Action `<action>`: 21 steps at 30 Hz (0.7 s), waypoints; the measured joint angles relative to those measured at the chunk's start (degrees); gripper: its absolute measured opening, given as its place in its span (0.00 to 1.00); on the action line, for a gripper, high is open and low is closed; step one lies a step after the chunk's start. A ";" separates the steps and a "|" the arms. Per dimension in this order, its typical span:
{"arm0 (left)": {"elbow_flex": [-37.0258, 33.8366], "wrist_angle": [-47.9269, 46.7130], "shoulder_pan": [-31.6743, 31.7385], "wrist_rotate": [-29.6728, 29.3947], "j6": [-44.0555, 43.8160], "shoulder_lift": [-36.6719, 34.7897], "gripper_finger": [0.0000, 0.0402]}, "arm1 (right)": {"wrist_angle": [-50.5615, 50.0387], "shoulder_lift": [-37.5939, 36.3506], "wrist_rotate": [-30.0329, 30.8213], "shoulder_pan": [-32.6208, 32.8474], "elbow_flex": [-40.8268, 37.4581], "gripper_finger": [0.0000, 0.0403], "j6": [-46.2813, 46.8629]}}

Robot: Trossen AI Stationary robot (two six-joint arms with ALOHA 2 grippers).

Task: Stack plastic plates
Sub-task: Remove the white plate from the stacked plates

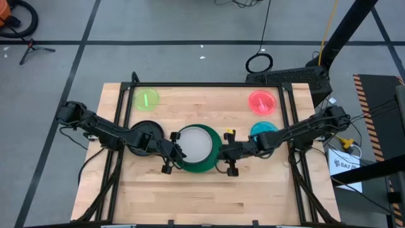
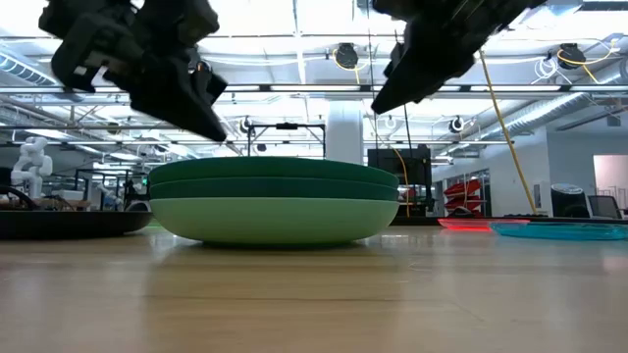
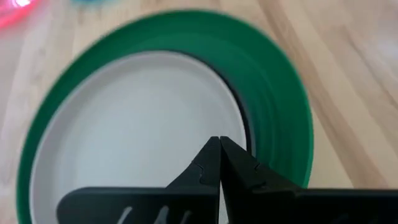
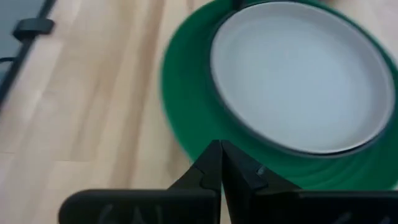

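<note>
At table centre in the high view sits my stack of large plates (image 1: 215, 158), dark green rims above a mint one in the low view, with the white plate (image 1: 196, 144) resting inside on top. The black plate (image 1: 147, 132) lies just beside the stack at about nine o'clock, partly under the left arm. The small ones wait apart: the lime plate (image 1: 146, 99) toward eleven o'clock, the red plate (image 1: 262, 101) toward one, the cyan plate (image 1: 264, 129) toward three, partly covered by the right arm. My left gripper (image 3: 219, 163) hangs over the stack's nine-o'clock edge with its fingers pressed together and nothing between them; my right gripper (image 4: 221, 165) mirrors it above the three-o'clock rim, likewise closed on nothing. I judge the black plate is next (a grey one may already lie under the white, I cannot tell). To do it well I would spread the left fingers, pinch the black rim at its outer edge, lift clear of the green lip, and set it down centred, keeping the right arm back.
</note>
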 joint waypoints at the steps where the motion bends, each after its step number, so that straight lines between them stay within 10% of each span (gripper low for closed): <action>1: 0.58 0.01 -0.18 -0.05 0.30 0.00 0.01 | -0.10 -0.02 0.25 0.87 0.00 0.00 1.03; 21: 4.42 2.39 -1.16 -1.33 -8.27 2.16 0.14 | -0.21 0.02 16.52 15.67 0.02 0.00 6.04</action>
